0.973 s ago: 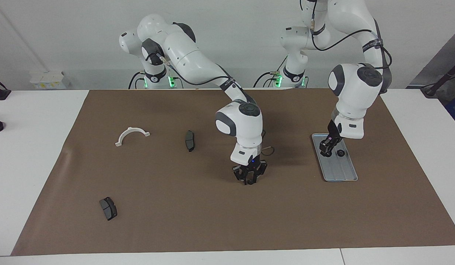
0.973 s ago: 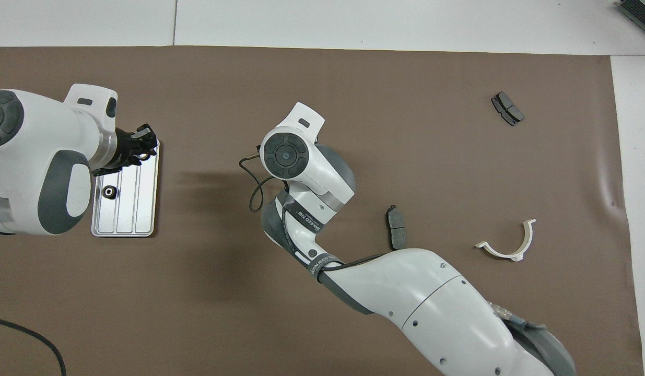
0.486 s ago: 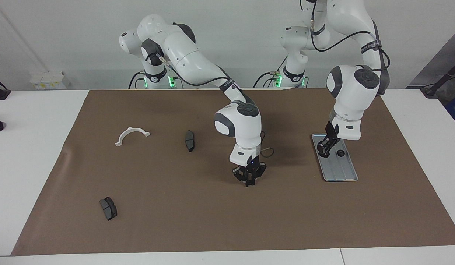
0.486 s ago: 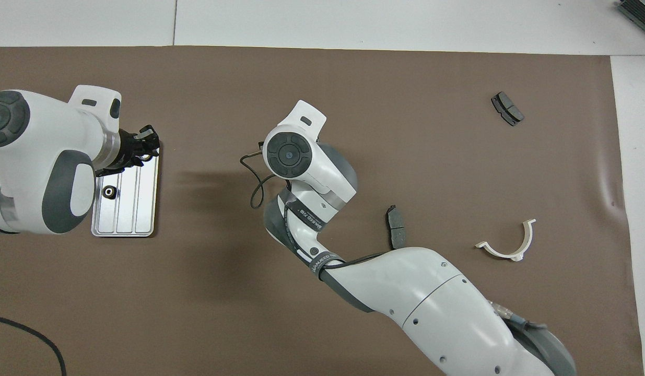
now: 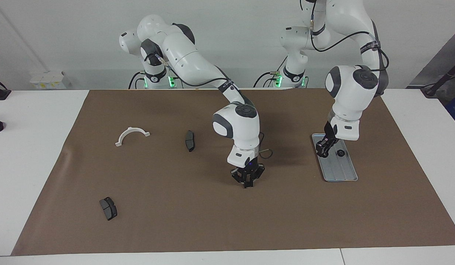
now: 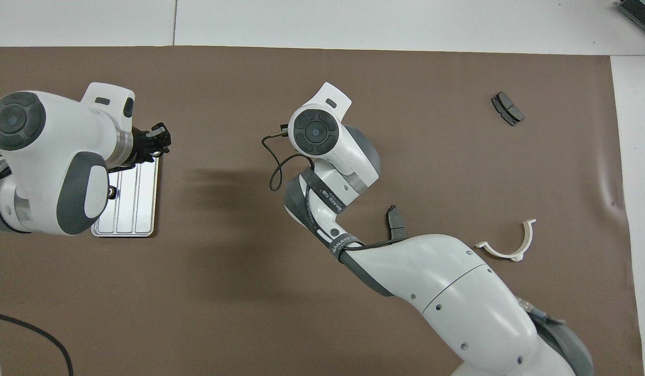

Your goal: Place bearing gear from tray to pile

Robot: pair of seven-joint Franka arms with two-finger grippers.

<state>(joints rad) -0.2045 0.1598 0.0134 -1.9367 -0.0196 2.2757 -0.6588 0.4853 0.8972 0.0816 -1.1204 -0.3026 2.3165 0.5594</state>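
- The silver tray point(image 5: 336, 163) lay on the brown mat point(image 5: 198, 221) toward the left arm's end of the surface, with one small black bearing gear point(image 5: 340, 153) resting in the end of it nearer the robots.
- The left gripper point(image 5: 322, 151) hung well above the other end of the tray, with another black bearing gear at its fingers; whether they were open or closed could not be told.
- The right gripper point(image 5: 246, 181) pointed straight down over bare mat near the middle of the surface, fingertips slightly apart and holding nothing visible.
- A dark brake pad point(image 5: 189, 140) lay toward the right arm's end, near a white half-ring bracket point(image 5: 131, 135).
- A second brake pad point(image 5: 108, 208) lay farther from the robots.
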